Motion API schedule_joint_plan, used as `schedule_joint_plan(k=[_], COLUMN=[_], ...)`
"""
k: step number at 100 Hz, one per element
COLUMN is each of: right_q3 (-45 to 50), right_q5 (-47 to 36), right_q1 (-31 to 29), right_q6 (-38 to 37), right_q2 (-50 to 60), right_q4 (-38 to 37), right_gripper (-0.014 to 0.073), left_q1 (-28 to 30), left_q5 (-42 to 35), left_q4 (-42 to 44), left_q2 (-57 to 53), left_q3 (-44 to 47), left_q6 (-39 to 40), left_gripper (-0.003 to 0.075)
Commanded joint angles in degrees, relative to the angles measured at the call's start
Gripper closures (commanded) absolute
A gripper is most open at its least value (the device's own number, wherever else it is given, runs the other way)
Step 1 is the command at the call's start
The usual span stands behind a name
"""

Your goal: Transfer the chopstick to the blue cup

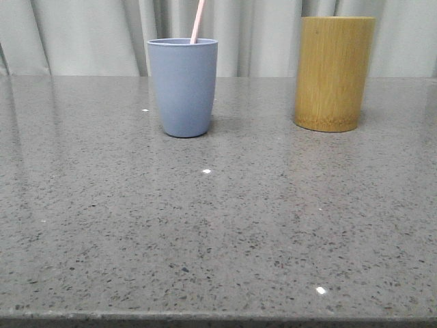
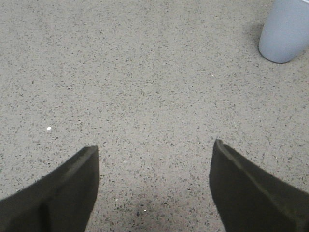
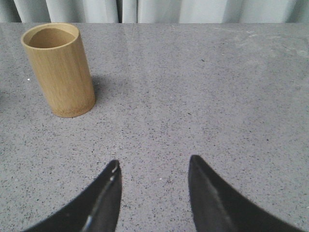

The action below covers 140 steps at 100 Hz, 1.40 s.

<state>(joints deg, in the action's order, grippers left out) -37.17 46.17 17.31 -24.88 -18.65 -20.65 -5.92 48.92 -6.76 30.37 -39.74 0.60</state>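
Observation:
The blue cup point(image 1: 183, 87) stands upright on the grey speckled table, left of centre at the back. A pale pink chopstick point(image 1: 197, 22) stands in it, leaning right and running out of the top of the front view. The cup's lower part also shows in the left wrist view point(image 2: 286, 32). My left gripper point(image 2: 155, 150) is open and empty over bare table, well apart from the cup. My right gripper point(image 3: 153, 164) is open and empty over bare table. Neither gripper shows in the front view.
A taller tan bamboo cylinder point(image 1: 333, 72) stands upright to the right of the blue cup; in the right wrist view point(image 3: 59, 68) its inside looks empty. Grey curtains hang behind the table. The table's front edge point(image 1: 218, 318) runs along the bottom of the front view.

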Motion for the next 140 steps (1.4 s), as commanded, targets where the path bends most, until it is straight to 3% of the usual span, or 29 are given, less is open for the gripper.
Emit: schedule_joint_plan(k=[1, 15, 23, 44, 51, 140], right_q3=[-1.46, -1.46, -1.46, -1.46, -1.46, -1.46], right_q5=[-3.15, -3.08, -3.08, -3.03, -3.09, -3.08], right_q1=[-0.39, -0.39, -0.39, -0.39, -0.39, -0.39], right_q6=[0.52, 0.52, 0.52, 0.52, 0.52, 0.52], right_q2=[-0.33, -0.33, -0.33, -0.33, -0.33, -0.33], right_q4=[-2.25, -2.25, -2.25, -2.25, -2.25, -2.25], right_gripper=[0.0246, 0.0254, 0.0321, 0.0655, 0.0659, 0.0662], left_q1=[0.02, 0.02, 0.02, 0.02, 0.02, -0.09], left_q5=[-3.24, -3.24, -3.24, -3.24, -3.24, -5.22], left_q4=[-0.35, -0.35, -0.35, -0.35, -0.35, 0.42], left_q2=[0.2, 0.2, 0.2, 0.2, 0.2, 0.01], left_q3=[-1.41, -1.41, -1.41, -1.41, -1.41, -1.1], left_q6=[0.67, 0.67, 0.67, 0.67, 0.67, 0.67], left_gripper=[0.0246, 0.0251, 0.0302, 0.0628, 0.0743, 0.0739])
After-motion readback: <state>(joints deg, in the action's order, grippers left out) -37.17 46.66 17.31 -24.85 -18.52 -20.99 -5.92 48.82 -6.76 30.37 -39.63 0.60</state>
